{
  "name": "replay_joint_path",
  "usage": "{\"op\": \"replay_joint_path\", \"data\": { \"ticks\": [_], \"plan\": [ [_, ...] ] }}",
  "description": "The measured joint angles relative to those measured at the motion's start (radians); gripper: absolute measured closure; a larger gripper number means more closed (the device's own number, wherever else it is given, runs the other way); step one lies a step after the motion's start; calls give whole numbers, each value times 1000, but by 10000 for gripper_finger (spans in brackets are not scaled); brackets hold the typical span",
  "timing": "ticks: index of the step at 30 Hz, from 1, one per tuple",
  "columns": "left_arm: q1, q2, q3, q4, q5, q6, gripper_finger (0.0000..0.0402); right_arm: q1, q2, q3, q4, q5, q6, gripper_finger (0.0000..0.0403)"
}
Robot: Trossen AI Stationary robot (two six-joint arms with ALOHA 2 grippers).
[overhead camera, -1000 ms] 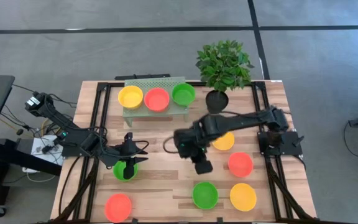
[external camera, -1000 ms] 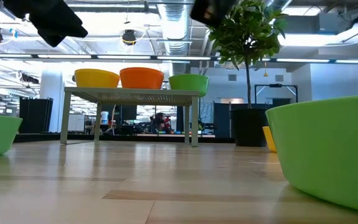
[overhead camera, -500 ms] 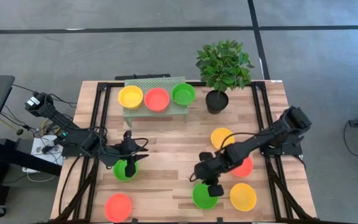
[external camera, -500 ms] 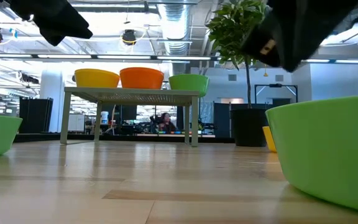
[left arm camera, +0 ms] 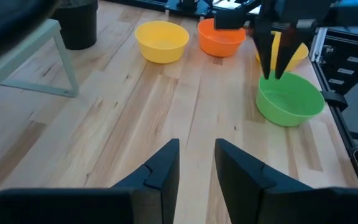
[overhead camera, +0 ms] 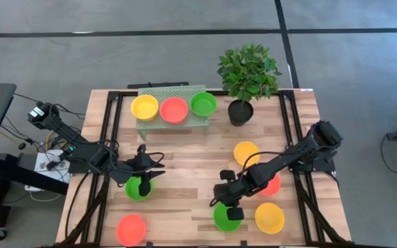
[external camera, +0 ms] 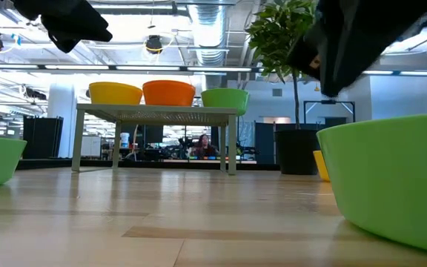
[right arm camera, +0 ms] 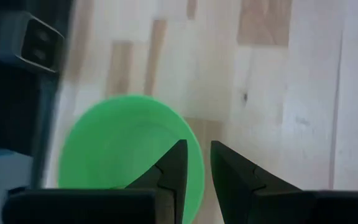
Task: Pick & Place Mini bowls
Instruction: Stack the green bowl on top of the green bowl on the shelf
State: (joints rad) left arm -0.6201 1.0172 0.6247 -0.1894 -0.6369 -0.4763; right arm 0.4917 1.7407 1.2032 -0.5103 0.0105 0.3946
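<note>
Three mini bowls sit on the pale green rack: yellow, red and green. Several more rest on the table: yellow, red, yellow, red, green and green. My right gripper points down over the near green bowl, open by a narrow gap, with its fingers on either side of the rim. My left gripper is slightly open and empty above the left green bowl. My right gripper comes from above with one finger over the inside of the green bowl and the other outside its rim, on the bowl's far-left side. I cannot tell whether the fingers touch the rim. The bowl rests on the table.
A black plant pot with a leafy plant stands at the back right, beside the rack. Black rails run along the table's left and right sides. Bare wood lies in the middle.
My right gripper has swung from the table's middle toward the near edge and come down over the near green bowl, where it now stays. The bowls have not moved.
</note>
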Motion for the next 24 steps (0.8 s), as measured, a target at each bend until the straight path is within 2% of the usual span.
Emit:
{"op": "replay_joint_path", "data": {
  "ticks": [7,16,22,24],
  "plan": [
    [0,0,0,0,0,3,298,5,94,-2,-4,-32,9,337],
    [0,0,0,7,0,4,298,2,132,-1,-24,-39,15,340],
    [0,0,0,8,0,4,298,-11,116,1,-32,-58,-8,393],
    [0,0,0,8,0,4,298,-20,116,1,-37,-80,-8,394]
  ]
}}
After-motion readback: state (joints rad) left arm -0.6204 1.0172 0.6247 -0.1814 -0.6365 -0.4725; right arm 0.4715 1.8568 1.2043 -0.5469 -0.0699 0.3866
